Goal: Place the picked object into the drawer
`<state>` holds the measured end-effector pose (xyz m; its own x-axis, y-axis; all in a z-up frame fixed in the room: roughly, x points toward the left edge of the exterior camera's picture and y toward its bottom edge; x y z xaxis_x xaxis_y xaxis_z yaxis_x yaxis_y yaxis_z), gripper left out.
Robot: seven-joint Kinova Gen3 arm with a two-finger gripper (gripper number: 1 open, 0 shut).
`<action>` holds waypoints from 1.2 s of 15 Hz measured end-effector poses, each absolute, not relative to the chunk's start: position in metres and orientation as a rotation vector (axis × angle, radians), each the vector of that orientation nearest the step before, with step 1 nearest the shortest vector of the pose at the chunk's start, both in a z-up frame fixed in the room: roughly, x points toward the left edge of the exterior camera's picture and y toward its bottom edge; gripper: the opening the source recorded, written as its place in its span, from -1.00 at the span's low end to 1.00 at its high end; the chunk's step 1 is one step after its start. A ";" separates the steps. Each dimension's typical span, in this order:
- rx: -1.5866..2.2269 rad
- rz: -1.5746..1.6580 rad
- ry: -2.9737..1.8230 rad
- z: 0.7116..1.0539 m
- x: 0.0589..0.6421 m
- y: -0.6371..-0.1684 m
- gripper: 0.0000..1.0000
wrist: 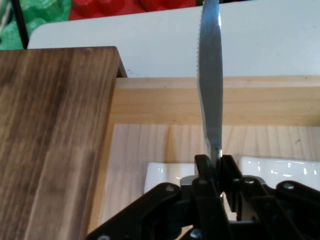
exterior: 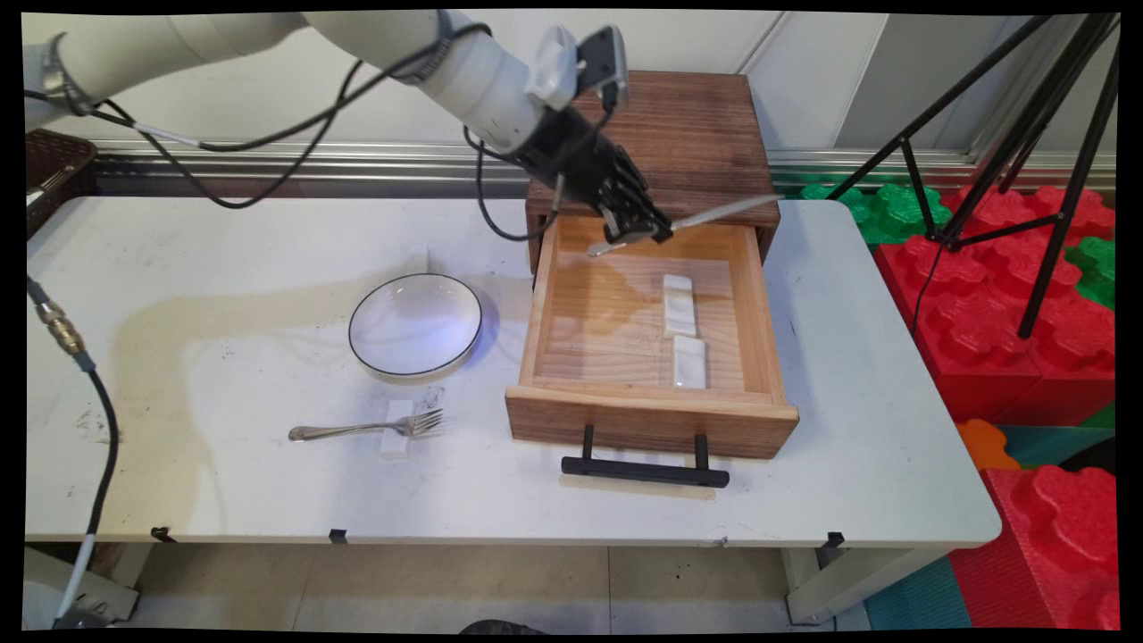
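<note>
Main view: gripper (exterior: 645, 230) clamps a knife (exterior: 714, 214) by its handle, above the open drawer's (exterior: 652, 415) far end. Grip looks narrow; the long blade could pivot, slip, or strike the two white rests (exterior: 683, 330).

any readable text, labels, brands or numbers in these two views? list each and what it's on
None readable in either view.
The knife held in the gripper, the wooden drawer, the bowl, the fork and the table carry no visible lettering.
No brand lettering shows on the arm.
</note>
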<state>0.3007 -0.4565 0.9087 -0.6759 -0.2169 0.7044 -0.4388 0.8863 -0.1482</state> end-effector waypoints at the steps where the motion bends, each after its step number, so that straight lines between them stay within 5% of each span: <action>1: 0.466 0.390 -2.338 0.901 0.296 -0.461 -1.00; 18: 0.450 0.366 -2.453 0.820 0.289 -0.481 -1.00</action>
